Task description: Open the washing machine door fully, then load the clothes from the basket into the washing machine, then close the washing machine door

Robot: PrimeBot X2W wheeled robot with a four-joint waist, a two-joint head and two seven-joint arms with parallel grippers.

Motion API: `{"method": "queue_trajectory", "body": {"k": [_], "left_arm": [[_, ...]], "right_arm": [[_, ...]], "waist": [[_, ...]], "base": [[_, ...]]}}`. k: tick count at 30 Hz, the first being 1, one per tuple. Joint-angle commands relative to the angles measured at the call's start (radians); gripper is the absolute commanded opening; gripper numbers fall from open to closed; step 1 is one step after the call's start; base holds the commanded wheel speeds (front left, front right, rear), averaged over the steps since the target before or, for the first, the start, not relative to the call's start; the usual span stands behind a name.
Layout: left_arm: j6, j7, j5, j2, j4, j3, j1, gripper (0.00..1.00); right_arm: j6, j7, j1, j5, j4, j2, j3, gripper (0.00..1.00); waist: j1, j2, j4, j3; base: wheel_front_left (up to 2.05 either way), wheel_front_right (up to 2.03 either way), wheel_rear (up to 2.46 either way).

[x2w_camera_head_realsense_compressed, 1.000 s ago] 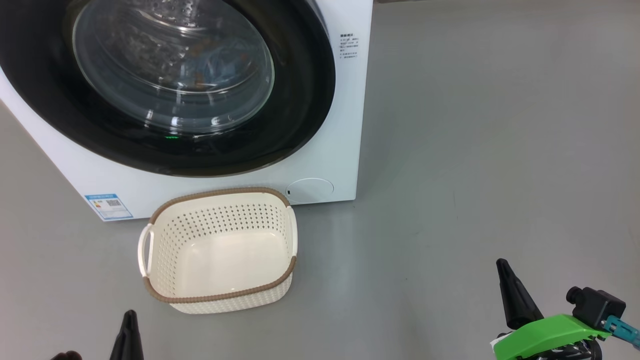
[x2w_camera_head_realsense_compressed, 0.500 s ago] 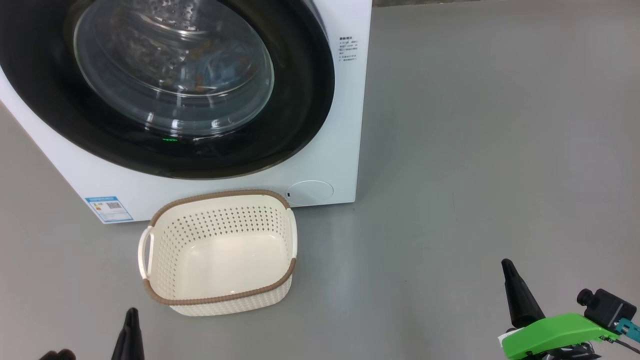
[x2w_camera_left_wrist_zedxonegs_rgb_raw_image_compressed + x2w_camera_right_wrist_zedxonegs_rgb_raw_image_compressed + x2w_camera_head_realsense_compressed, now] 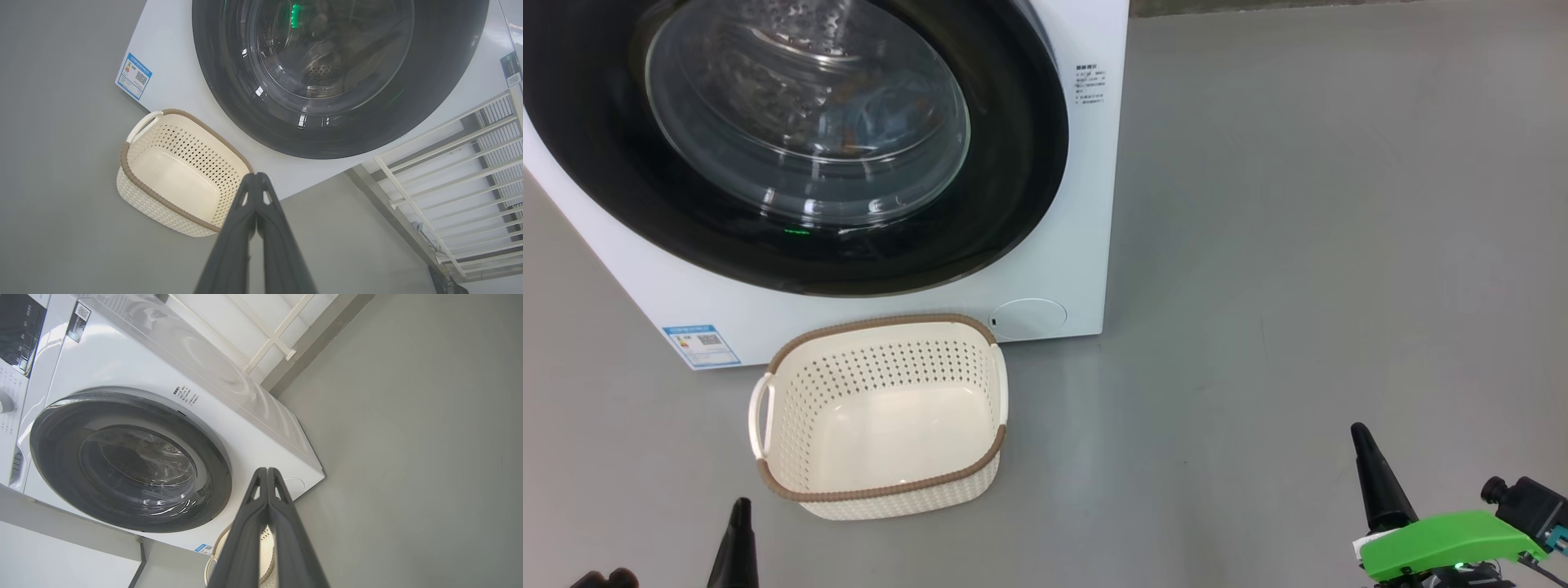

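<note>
- The round, glossy black-rimmed glass washing machine door (image 3: pixel 809 122) is sitting shut at far left, with light blue clothes (image 3: pixel 874 102) showing behind it.
- The cream perforated plastic basket (image 3: pixel 882 320) is lying empty (job looks finished).
- The left gripper (image 3: pixel 739 506), the nearer one, and the right gripper (image 3: pixel 1359 433) are hanging pinched together, empty.

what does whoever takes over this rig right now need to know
Grippers: left gripper shut, empty; right gripper shut, empty; both clear of everything.
Things: the basket sits empty on the floor in front of the washing machine. The washing machine door is closed; light blue clothes show faintly through its glass.
Done: loading and closing, by the look of it.
Left: probably nothing; check that the door has latched.
</note>
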Motion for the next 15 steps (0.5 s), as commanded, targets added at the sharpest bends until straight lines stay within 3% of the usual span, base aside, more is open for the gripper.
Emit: {"method": "queue_trajectory", "body": {"k": [1, 15], "left_arm": [[-0.01, 0.008, -0.031, 0.02, -0.017, 0.021, -0.044, 0.0], [-0.016, 0.046, -0.179, 0.024, -0.002, 0.026, -0.066, 0.0]], "right_arm": [[-0.003, 0.009, -0.029, 0.035, -0.031, -0.002, 0.007, 0.0], [-0.004, 0.047, -0.031, 0.18, -0.035, -0.001, -0.004, 0.0]], "waist": [[0.0, 0.0, 0.0, -0.001], [0.0, 0.0, -0.001, -0.008]], "base": [[0.0, 0.0, 0.0], [0.0, 0.0, 0.0]]}}
